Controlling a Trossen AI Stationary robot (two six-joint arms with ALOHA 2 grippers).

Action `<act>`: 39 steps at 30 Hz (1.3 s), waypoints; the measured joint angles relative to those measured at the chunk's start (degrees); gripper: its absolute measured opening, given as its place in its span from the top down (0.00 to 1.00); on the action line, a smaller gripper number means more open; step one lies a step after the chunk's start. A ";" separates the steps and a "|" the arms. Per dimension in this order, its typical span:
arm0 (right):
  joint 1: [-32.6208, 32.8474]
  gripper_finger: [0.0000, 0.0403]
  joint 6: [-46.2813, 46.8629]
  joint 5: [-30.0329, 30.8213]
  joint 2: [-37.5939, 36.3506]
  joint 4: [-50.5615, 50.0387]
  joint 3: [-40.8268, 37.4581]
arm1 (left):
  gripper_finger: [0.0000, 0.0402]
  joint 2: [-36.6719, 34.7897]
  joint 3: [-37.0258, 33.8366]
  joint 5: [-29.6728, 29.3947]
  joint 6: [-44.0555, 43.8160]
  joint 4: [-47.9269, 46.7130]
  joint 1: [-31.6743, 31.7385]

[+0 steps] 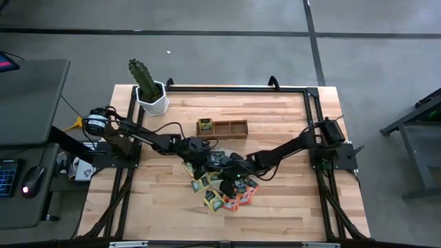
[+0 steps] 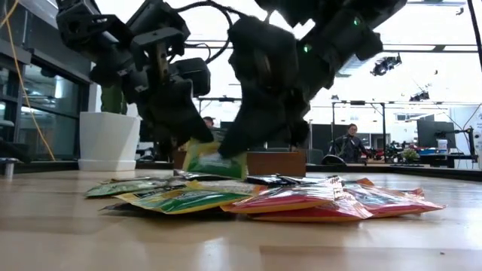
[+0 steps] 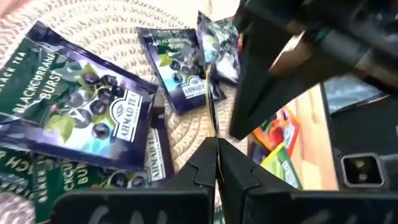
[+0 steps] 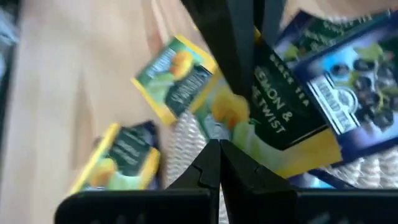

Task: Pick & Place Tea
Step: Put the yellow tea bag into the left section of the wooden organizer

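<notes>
**Colours and Patterns Across the Table**

A pale wooden table (image 1: pixel 289 207) with light plank striping is seen. At its 11 o'clock corner, a green cactus (image 1: pixel 141 76) is held in a white pot (image 1: pixel 153 100). A brown wooden tray (image 1: pixel 222 127) is shown near 12 o'clock of the centre. The tea sachets (image 1: pixel 222 187) are coloured yellow-green, dark blue-black and orange-red; blackcurrant sachets (image 3: pixel 81 106) are printed with dark berries and green leaves, lemon sachets (image 4: pixel 177 74) with yellow fruit. A cream woven mat (image 3: pixel 186 134) with ribbed texture is seen beneath. Both arms are black.
</notes>
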 joint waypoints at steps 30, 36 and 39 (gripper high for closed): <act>2.16 1.00 -2.08 0.97 -9.07 -3.77 0.09 | 1.00 -22.36 -0.04 -2.90 42.92 -23.58 23.74; 2.14 1.00 -1.64 1.18 -9.07 -3.77 0.09 | 1.00 -19.83 -0.04 2.23 45.45 -21.87 30.26; 2.14 1.00 -1.58 2.20 -9.07 -3.75 0.09 | 1.00 -18.99 -0.02 3.69 47.47 -21.62 31.92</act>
